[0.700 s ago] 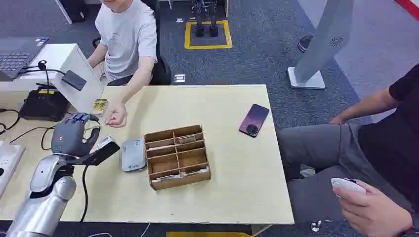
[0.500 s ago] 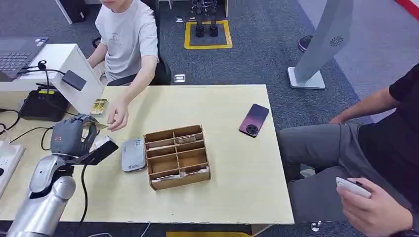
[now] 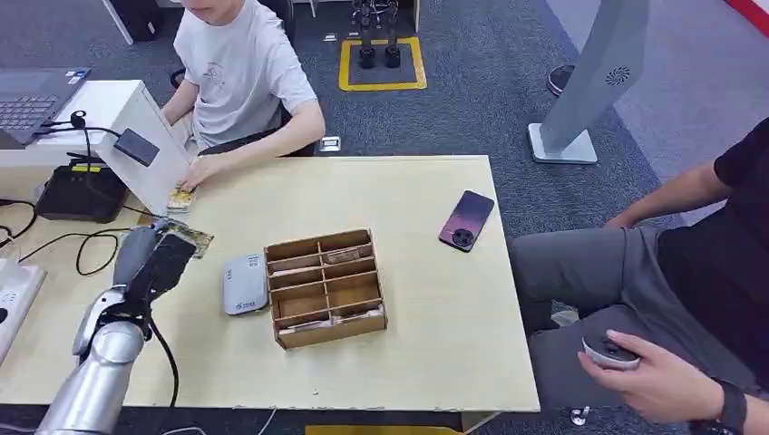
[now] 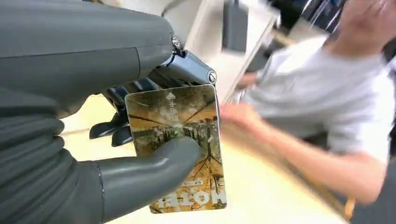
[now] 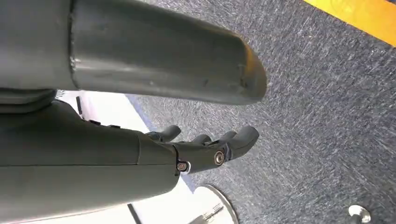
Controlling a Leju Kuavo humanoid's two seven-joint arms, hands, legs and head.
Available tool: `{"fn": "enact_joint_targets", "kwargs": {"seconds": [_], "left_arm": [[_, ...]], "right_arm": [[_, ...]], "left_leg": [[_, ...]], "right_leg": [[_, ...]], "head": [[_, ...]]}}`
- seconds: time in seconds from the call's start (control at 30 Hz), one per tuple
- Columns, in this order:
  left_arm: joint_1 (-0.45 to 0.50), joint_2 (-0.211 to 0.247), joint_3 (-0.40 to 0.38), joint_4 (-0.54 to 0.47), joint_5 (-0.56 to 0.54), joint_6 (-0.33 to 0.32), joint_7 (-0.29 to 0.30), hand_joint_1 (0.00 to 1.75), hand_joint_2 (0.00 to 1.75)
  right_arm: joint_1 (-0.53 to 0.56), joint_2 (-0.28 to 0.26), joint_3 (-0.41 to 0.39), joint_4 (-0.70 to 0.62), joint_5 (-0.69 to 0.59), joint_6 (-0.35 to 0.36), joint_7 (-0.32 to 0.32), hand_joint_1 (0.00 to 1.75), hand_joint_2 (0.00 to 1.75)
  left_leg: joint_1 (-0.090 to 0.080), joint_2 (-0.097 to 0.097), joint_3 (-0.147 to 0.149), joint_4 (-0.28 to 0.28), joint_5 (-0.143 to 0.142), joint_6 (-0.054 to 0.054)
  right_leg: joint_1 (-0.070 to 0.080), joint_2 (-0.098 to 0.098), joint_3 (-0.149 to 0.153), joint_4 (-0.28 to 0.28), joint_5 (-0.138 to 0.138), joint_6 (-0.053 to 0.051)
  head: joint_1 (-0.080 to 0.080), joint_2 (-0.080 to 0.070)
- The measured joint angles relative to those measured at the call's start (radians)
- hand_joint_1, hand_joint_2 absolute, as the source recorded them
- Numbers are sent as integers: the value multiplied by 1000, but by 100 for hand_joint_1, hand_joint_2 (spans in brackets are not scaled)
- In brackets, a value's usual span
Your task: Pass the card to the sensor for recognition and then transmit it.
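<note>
So the card (image 4: pixel 180 144) is already pinched between thumb and fingers of the left hand (image 3: pixel 154 258), held well above the table (image 3: pixel 435 344) at its left side. The right hand (image 5: pixel 205 147) is hung over the carpet, fingers nearly straight, nothing held. Further out, the grey sensor (image 3: pixel 244 283) hasn't been reached yet, so scanning and handover are probably still left

The left arm (image 3: pixel 86 385) is a smooth silver tube with a rounded joint, and a black cable runs along it. The left robot hand (image 4: pixel 93 135) has a dark grey ribbed cover, a thick grey thumb and darker fingers (image 4: pixel 114 128), with small silver screws at the knuckles (two are clear). The right robot hand (image 5: pixel 187 151) has the same dark grey shell and shiny screws.
</note>
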State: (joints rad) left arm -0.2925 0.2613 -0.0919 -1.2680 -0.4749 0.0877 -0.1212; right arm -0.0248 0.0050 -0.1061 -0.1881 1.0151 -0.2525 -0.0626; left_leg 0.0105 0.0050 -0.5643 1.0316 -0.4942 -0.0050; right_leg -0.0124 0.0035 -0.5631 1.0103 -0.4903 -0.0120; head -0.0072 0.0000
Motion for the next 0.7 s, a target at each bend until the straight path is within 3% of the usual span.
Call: {"fn": "enact_joint_targets", "kwargs": {"seconds": [0.1, 0.37, 0.7], "left_arm": [[0, -6, 0, 15, 14, -36, 42, 175, 175], [11, -37, 0, 60, 10, -40, 62, 175, 175], [22, -136, 0, 149, 32, 78, 70, 175, 175]], "right_arm": [[6, 0, 0, 0, 0, -6, 0, 0, 0], [8, 1, 0, 2, 2, -9, 1, 0, 0], [4, 7, 0, 1, 22, -2, 17, 0, 0]], "left_leg": [[0, 0, 0, 0, 0, 0], [0, 0, 0, 0, 0, 0], [0, 0, 0, 0, 0, 0]], "right_leg": [[0, 0, 0, 0, 0, 0], [0, 0, 0, 0, 0, 0], [0, 0, 0, 0, 0, 0]], "head": [[0, 0], [0, 0], [0, 0]]}}
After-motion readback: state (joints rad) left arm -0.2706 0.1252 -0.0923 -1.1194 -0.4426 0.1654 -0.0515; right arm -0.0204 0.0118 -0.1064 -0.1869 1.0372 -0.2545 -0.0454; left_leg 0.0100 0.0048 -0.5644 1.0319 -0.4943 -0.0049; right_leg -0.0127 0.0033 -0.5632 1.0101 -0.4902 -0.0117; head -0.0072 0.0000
